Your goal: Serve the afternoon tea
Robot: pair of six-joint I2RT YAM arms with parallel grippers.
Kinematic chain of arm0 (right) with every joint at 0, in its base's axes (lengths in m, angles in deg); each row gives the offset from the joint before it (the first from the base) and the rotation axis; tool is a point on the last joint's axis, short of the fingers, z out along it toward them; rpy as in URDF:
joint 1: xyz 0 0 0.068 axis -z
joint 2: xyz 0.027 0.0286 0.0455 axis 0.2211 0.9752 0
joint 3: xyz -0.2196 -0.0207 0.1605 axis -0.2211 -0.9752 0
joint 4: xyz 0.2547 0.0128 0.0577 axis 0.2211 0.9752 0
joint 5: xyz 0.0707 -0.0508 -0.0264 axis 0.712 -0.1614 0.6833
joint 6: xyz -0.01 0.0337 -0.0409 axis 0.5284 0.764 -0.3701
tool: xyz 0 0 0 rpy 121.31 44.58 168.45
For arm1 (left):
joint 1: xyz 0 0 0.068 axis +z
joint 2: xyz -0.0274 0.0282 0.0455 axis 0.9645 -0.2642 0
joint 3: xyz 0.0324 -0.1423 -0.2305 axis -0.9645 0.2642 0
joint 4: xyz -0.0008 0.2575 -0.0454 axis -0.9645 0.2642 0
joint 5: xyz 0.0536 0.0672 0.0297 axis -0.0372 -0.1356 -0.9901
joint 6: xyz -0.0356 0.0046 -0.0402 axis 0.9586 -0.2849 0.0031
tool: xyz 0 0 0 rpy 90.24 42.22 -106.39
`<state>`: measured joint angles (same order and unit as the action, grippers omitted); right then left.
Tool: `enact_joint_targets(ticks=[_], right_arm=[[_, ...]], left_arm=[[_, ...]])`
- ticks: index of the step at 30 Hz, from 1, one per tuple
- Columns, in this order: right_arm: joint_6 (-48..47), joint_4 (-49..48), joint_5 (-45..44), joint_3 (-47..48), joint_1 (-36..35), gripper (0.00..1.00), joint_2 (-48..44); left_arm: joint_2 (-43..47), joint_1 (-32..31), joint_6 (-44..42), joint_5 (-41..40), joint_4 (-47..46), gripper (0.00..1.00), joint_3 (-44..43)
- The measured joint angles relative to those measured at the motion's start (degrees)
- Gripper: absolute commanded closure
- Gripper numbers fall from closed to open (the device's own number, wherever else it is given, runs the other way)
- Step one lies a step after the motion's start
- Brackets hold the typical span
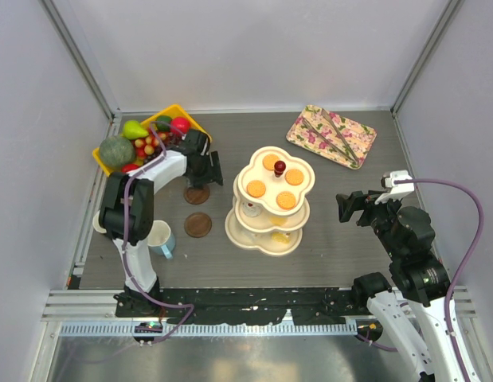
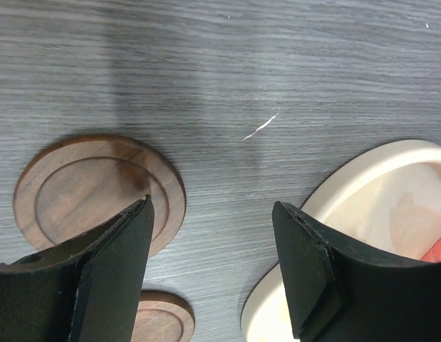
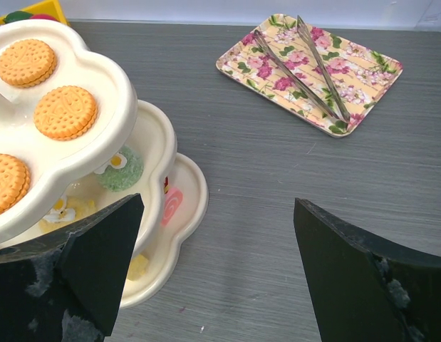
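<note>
The cream three-tier stand (image 1: 271, 231) with a red knob (image 1: 279, 168) stands mid-table. Round orange biscuits (image 1: 256, 189) lie on its top tier and small pastries (image 3: 120, 169) on the lower tiers. The pale blue mug (image 1: 161, 239) stands by the left arm's base. The dark mug is not in view. My left gripper (image 1: 208, 173) is open and empty, low over the table between a wooden coaster (image 2: 99, 192) and the stand's bottom tier (image 2: 377, 185). My right gripper (image 1: 342, 208) is open and empty, right of the stand (image 3: 99, 142).
A second wooden coaster (image 1: 198, 225) lies in front of the first. The yellow bin of fruit (image 1: 142, 139) is at the back left. The floral tray (image 1: 332, 135) with metal tongs (image 3: 305, 68) is at the back right. Grey walls enclose the table.
</note>
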<state>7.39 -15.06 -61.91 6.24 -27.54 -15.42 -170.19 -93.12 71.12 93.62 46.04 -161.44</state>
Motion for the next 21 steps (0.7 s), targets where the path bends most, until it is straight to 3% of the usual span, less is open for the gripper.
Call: enact_joint_targets(ticks=[7, 14, 21], right_arm=[[-0.1, 0.0, 0.6, 0.0, 0.0, 0.07, 0.0], [-0.2, 0.0, 1.0, 0.0, 0.0, 0.06, 0.0], [-0.2, 0.0, 1.2, 0.0, 0.0, 0.07, 0.0]], left_arm=[[8.0, 0.0, -1.5, -5.3, 5.1, 0.25, 0.1], [36.5, 0.0, -3.5, -12.5, 10.6, 0.25, 8.6], [52.5, -0.1, -3.9, -15.9, 19.5, 0.28, 18.6]])
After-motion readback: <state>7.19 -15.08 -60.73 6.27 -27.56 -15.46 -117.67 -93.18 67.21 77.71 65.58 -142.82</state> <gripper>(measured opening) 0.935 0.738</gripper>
